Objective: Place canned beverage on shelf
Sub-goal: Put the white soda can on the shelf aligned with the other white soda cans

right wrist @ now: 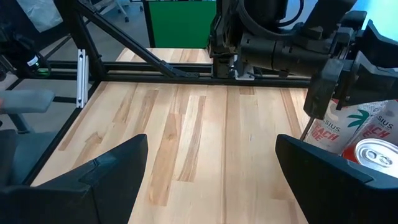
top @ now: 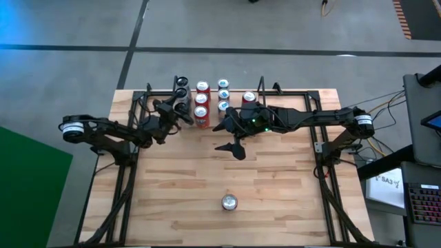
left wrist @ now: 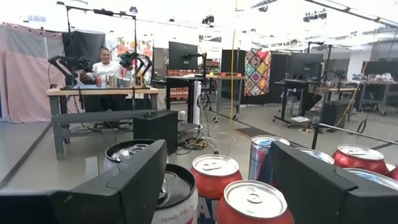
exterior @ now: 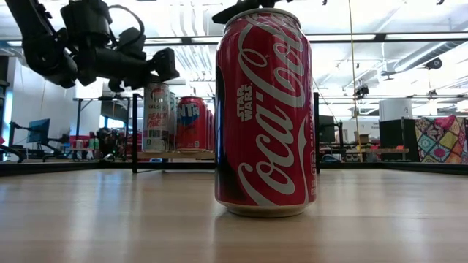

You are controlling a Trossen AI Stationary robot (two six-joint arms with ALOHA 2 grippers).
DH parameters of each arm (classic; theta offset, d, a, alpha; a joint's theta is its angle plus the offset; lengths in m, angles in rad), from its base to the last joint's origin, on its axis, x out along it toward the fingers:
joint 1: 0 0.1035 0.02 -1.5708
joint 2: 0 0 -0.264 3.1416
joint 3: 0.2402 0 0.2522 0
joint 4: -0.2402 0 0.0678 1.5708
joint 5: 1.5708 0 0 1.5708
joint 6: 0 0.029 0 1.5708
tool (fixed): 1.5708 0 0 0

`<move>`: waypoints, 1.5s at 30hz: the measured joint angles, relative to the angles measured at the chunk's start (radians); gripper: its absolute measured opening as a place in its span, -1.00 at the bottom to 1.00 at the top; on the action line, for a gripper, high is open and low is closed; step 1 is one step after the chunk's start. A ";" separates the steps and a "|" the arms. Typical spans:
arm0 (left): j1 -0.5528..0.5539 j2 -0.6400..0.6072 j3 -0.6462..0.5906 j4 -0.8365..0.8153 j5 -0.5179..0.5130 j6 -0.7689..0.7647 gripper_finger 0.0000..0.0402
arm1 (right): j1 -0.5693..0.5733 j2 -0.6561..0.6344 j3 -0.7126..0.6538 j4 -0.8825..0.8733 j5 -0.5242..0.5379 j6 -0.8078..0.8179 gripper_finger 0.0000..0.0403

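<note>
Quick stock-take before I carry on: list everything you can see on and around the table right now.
Coca-Cola can: one, red with silver top, upright alone on the table's near side, centre.
Cans on shelf: about nine, red, blue-white and dark, in rows at the far edge; exact count unclear.
Shelf: one, thin black rods, far edge of the table.
Table: one, light wood planks, black side frames.
Person: one, seated at a distant bench, left wrist view only.
Left gripper: black, open, fingers straddling the dark cans at the shelf's left end.
Right gripper: black, open, empty, above mid-table in front of the shelf.
</note>
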 joint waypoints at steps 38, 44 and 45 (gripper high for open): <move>-0.664 -0.521 0.002 -0.721 -0.286 0.429 -0.04 | 0.007 -0.040 0.004 -0.153 0.000 0.091 0.70; -0.657 -0.531 0.002 -1.009 -0.294 0.240 -0.55 | 0.007 -0.032 0.002 -0.163 0.000 0.103 0.70; -0.649 -0.529 0.002 -1.045 -0.294 0.215 -0.65 | 0.007 -0.030 0.002 -0.165 0.000 0.105 0.70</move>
